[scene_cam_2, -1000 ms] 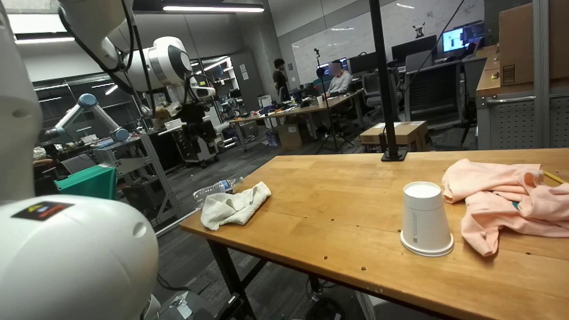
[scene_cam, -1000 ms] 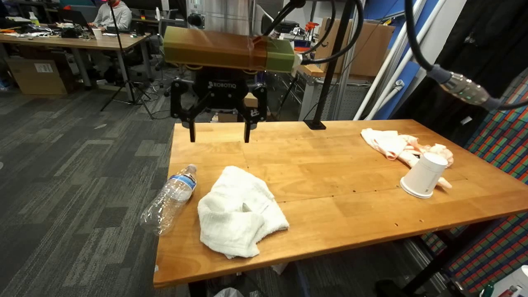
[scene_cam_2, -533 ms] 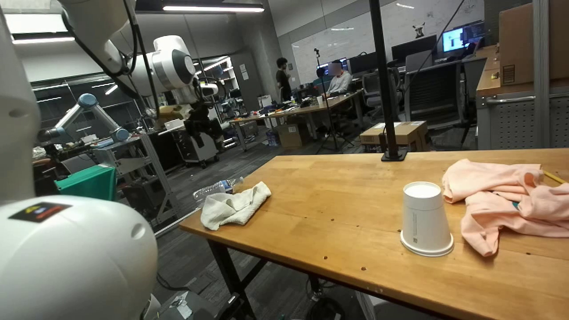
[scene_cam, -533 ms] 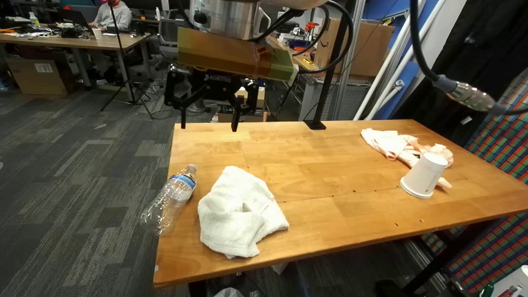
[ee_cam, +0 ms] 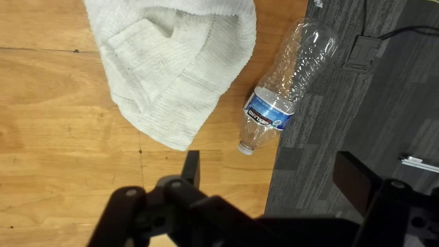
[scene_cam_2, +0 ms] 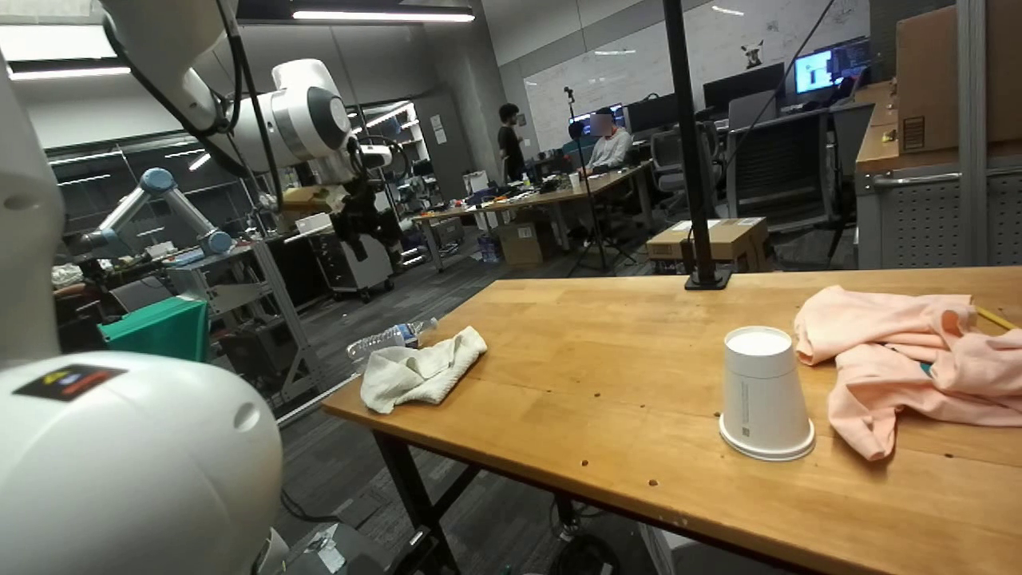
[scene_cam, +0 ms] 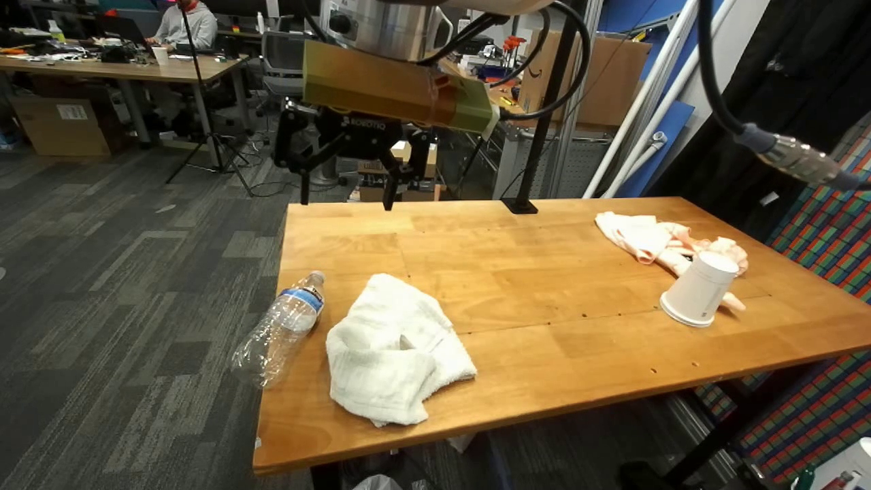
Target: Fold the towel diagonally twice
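A black two-fingered Robotiq gripper [scene_cam: 346, 200], fingers parted wide and released, hangs above the edge of a brown wooden table [scene_cam: 544, 272], where a rumpled white terry-cloth towel [scene_cam: 401, 340] lies near a corner, just beside a clear blue-labelled plastic bottle [ee_cam: 269, 109] tipped on its side; well apart, an upside-down white paper cup [scene_cam_2: 764, 399] stands near a crumpled peach-pink cloth [scene_cam_2: 902, 379]

White towel [ee_cam: 171, 79] cropped atop wrist view; in an exterior view it part-hides Kirkland water bottle [scene_cam_2: 390, 339], pink cloth [scene_cam_2: 942, 395] cropped right.
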Tool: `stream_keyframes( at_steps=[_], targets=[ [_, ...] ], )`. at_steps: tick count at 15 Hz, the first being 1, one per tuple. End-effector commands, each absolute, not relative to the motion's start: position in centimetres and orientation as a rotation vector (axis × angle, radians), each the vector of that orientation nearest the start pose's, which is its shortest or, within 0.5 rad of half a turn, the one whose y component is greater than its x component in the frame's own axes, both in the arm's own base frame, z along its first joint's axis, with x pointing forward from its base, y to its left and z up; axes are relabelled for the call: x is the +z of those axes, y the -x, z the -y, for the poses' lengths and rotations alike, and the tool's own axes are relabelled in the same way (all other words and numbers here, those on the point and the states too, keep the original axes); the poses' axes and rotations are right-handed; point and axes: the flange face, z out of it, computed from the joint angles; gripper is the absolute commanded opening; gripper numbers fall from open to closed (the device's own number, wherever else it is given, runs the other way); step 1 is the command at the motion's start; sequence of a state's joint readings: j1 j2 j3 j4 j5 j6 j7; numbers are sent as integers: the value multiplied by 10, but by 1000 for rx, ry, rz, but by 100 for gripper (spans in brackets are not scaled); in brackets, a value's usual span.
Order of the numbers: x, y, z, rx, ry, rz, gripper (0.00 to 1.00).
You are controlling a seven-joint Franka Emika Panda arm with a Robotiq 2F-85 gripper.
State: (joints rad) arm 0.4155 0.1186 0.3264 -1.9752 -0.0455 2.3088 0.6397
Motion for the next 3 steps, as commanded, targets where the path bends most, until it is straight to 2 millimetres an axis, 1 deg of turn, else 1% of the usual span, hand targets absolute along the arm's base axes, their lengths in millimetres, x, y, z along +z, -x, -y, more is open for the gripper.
stream_keyframes(
  at_steps=[1, 3],
  targets=[
    [435, -448, -402, -255, 2984, 184, 100],
    [435, -448, -402, -255, 2984, 185, 100]
  ],
)
